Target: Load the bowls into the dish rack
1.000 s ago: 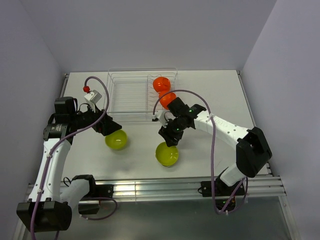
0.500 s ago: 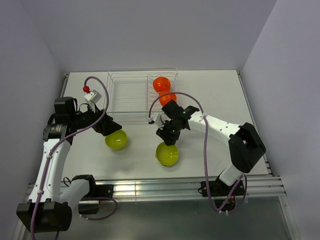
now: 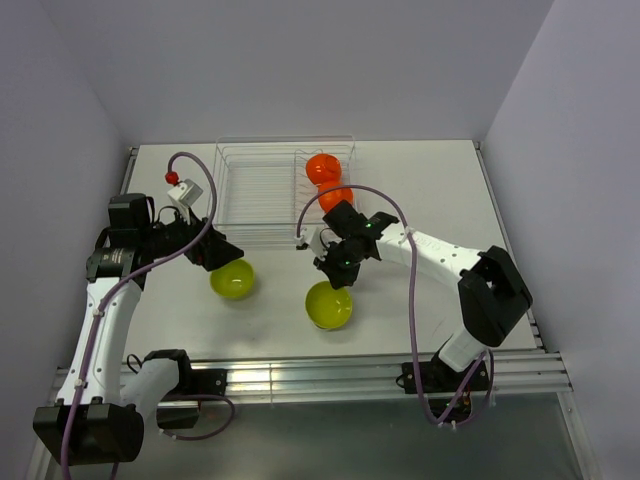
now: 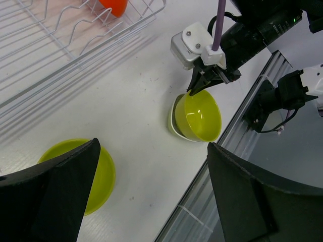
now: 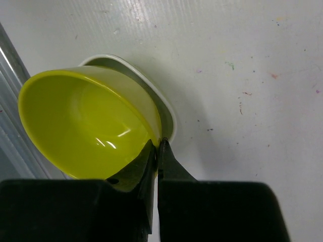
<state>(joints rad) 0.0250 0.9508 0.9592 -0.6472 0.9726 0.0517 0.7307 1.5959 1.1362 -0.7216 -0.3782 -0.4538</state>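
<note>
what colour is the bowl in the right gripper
Lime green bowl, best in the right wrist view.

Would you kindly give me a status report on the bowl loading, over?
Right gripper shut on tilted lime bowl rim. Left gripper open high above second lime bowl. Two orange bowls already in dish rack. Nothing seen blocking the way.

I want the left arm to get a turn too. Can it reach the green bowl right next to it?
Probably yes. The left gripper hangs open well above the left green bowl, and nothing lies between them. The right gripper pinches the rim of the other green bowl, off to the side.
</note>
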